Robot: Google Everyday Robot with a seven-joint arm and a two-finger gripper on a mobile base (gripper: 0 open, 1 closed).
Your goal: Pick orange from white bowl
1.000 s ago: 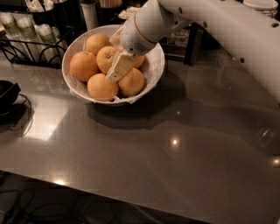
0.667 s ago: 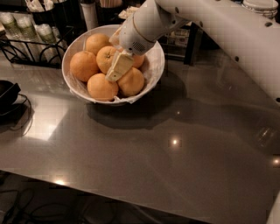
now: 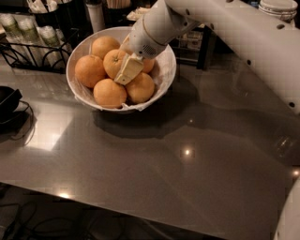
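Observation:
The white bowl (image 3: 165,80), lined with white paper, stands at the back left of the grey table and holds several oranges. The orange (image 3: 114,61) with a small dark stem dimple lies in the middle of the bowl. My gripper (image 3: 127,71), cream-coloured at the end of the white arm, reaches down into the bowl from the upper right. Its tip lies against the right side of that orange, between it and the front right orange (image 3: 140,87). Another orange (image 3: 149,65) is partly hidden behind the gripper.
A black wire rack (image 3: 33,51) with jars stands behind the bowl at the left. A black object (image 3: 7,101) with a cable lies at the table's left edge. Dark stands (image 3: 199,44) are behind the bowl. Stacked plates (image 3: 280,7) sit at the top right.

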